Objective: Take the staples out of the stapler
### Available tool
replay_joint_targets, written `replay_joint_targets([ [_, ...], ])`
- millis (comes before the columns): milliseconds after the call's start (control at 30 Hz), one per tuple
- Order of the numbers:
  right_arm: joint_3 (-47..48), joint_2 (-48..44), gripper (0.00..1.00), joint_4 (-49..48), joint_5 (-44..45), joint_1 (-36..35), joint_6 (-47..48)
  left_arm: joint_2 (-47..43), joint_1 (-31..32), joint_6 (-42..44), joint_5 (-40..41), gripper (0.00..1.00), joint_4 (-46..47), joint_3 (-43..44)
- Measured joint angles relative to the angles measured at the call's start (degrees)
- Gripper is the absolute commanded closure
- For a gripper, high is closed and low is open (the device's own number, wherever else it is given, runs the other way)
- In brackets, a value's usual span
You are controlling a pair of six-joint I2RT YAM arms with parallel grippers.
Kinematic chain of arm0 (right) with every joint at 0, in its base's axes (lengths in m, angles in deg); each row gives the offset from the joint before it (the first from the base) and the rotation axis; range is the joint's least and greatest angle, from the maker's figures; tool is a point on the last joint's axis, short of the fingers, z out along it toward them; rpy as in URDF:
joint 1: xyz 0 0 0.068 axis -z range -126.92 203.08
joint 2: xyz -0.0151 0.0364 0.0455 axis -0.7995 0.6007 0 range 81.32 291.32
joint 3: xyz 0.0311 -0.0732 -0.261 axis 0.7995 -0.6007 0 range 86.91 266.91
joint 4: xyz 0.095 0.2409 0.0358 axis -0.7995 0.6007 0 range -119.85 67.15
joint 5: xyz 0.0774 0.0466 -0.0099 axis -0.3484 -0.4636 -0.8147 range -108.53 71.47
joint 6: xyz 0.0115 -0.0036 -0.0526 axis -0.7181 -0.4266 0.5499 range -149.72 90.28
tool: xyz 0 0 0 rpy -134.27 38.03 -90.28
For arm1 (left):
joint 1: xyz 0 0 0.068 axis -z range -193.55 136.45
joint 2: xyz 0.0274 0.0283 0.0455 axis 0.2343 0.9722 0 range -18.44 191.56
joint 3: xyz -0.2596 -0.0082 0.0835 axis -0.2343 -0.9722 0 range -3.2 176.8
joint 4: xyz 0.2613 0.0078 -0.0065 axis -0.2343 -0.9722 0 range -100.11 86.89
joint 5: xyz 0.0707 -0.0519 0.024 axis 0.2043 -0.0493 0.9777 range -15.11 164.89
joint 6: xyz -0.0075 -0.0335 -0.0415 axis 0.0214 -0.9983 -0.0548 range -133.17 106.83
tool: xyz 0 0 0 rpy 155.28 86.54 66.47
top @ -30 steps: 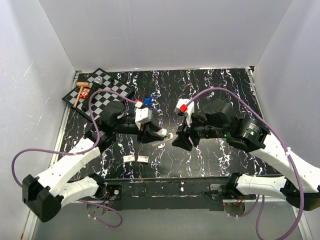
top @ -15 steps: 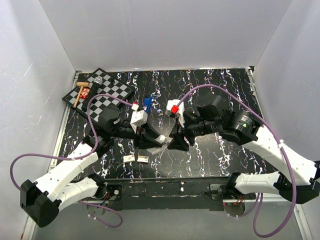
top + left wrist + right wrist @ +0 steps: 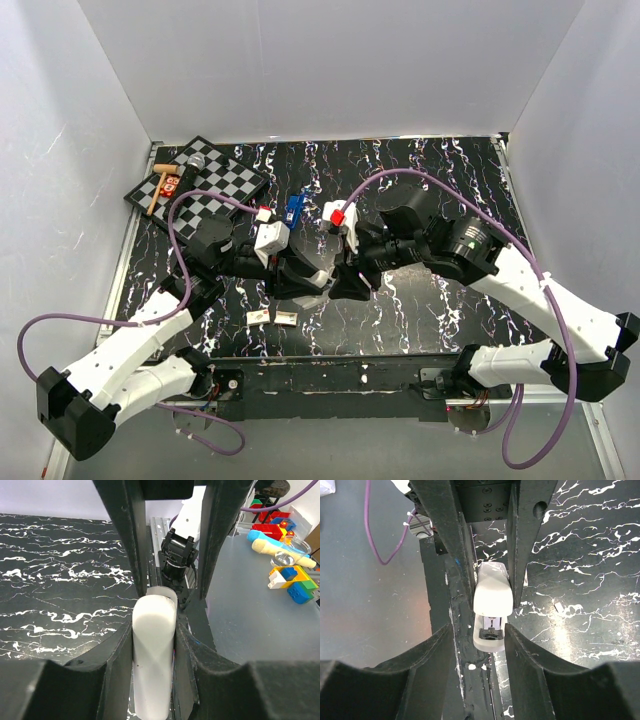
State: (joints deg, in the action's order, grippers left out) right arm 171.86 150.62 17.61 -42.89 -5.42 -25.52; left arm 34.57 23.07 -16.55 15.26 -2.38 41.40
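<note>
The stapler (image 3: pixel 322 279) is held off the table between my two grippers. My left gripper (image 3: pixel 305 277) is shut on its white arm, which fills the gap between my pads in the left wrist view (image 3: pixel 153 665). My right gripper (image 3: pixel 346 283) is open, and its fingers straddle the stapler's free end with a narrow gap on each side. In the right wrist view the stapler (image 3: pixel 492 600) points end-on at the camera, with a dark metal part showing in its open mouth. The blue arm is hidden.
A checkerboard (image 3: pixel 215 190) with a small wooden hammer (image 3: pixel 160 195) lies at the back left. A small blue piece (image 3: pixel 295 207) lies behind the grippers. Two small tan-white blocks (image 3: pixel 272 318) lie near the front edge. Grey walls close in three sides.
My right gripper has moved left and closed in on the stapler's free end. My left gripper has carried the stapler slightly toward the front. The two grippers now meet.
</note>
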Motion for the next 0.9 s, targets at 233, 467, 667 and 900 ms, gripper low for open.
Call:
replay_joint_targets([
  [233,-1.7,0.9,0.66,-1.9,-0.5,0.0,-1.3,-0.3,0.0,-1.2,-0.3,1.0,1.1,-0.1],
  [467,-4.6,0.4,0.9,-4.5,-1.0,0.4,-2.7,-0.4,0.0,-2.2,-0.8,1.0,1.2,-0.9],
  [667,-11.1,-3.3,0.98,-10.1,-1.6,0.4,-4.5,-1.4,0.6,-3.2,0.5,1.0,1.2,-2.3],
  [900,-19.7,-8.8,0.99,-14.6,-2.2,0.5,-7.3,-5.3,0.5,-6.4,4.0,1.0,2.9,-4.0],
])
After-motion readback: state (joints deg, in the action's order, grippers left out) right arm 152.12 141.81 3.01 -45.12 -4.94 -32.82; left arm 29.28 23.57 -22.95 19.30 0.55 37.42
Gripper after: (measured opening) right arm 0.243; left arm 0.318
